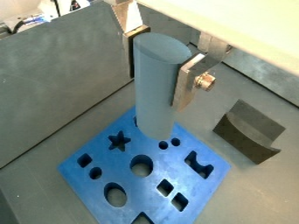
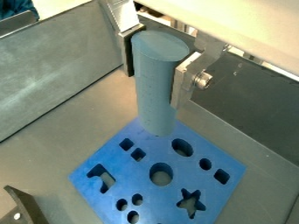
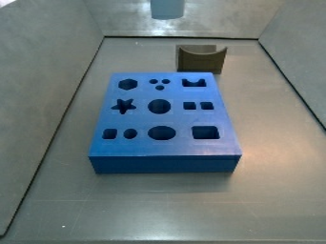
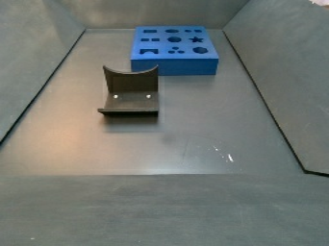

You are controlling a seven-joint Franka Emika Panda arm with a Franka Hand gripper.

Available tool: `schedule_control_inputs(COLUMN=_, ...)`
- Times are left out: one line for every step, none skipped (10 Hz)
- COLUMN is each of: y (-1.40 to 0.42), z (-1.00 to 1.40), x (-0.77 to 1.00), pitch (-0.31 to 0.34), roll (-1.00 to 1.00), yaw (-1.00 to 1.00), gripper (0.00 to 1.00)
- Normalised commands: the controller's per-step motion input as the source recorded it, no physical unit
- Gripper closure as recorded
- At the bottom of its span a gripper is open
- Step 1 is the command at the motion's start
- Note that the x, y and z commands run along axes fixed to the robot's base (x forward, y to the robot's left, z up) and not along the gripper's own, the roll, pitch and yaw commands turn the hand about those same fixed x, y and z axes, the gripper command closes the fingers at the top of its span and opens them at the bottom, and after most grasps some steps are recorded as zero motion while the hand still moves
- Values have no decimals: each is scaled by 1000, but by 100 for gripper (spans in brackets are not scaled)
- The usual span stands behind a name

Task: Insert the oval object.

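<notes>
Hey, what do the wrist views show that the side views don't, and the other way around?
Only the wrist views show the claw gripping the oval object upright above the blue slab. Only the side views show the slab's whole outline. Both share the slab with its shaped holes, and the brown block appears in a wrist view too.

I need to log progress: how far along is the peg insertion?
Done: the gripper is shut on the peg, lifted clear. In hand: the peg hangs upright above the blue block in both wrist views. Left: lining it up with the oval hole and pushing it in.
</notes>
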Motion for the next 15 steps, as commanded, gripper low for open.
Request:
schedule_control_inputs(y=-29, z=-371, x=0, pitch=-56, roll=-49, yaw=0, gripper=100)
schedule_control_inputs(y=-366, z=-1000, x=-3, pitch=-4, roll=37, yaw=0, gripper=100)
schedule_control_inputs(y=-371, z=-1000, x=-6, pitch=-1, roll=37, yaw=0, gripper=100)
schedule_control_inputs(y=-540, z=-1000, x=26, pitch=-16, roll=46, yaw=-14, gripper=100)
schedule_control_inputs(y=-557, z=-1000, x=49, pitch=-17, roll=49, yaw=-20, gripper=100)
schedule_control_inputs(y=-554, z=-1000, x=46, pitch=-16, roll=49, yaw=-20, gripper=100)
schedule_control_inputs(y=-483, z=-1000, x=43, pitch=-21, roll=86, yaw=-9, gripper=100)
schedule_control_inputs(y=-409, z=-1000, x=86, pitch=-14, roll=103, yaw=-71, gripper=100)
schedule_control_inputs(y=-300, z=-1000, x=157, pitch=0, roll=117, yaw=-231, gripper=100)
schedule_control_inputs(y=-134, z=-949, x=46, pitch=26, roll=154, yaw=-217, gripper=100)
schedule_control_inputs(y=-83, z=-1000, x=49, pitch=19, roll=120, yaw=-177, gripper=100)
schedule_control_inputs(y=0, z=-749, x=214, pitch=107, roll=73, yaw=-146, gripper=100)
schedule_control_inputs(y=0, z=-577, x=217, pitch=133, roll=69, yaw=-129, gripper=100)
schedule_control_inputs(y=26, z=-471, x=189, pitch=134, roll=69, yaw=-100, gripper=100)
schedule_control_inputs(y=26, z=-474, x=0, pitch=67, roll=80, yaw=-14, gripper=100)
